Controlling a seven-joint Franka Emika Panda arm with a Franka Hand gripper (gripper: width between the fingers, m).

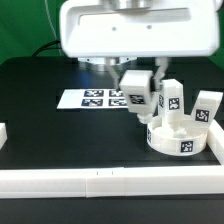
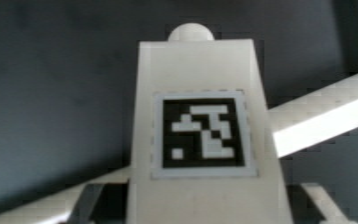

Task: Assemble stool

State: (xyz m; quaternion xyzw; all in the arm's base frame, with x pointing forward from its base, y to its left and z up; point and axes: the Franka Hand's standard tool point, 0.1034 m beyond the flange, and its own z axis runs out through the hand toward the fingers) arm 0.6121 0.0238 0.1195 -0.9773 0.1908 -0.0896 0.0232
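White rigid plastic, likely light and slick: the leg block [image 1: 136, 92], centre frame beside the seat disc [image 1: 183, 138] at lower right, sits clamped in the gripper [image 1: 137, 100]; best held across flat sides.

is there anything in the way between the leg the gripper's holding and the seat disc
Nothing visible. The gripper holds a leg block just off the seat disc, toward the exterior view's left. Two other leg blocks already stand in the disc, farther right, not in the gap between them.
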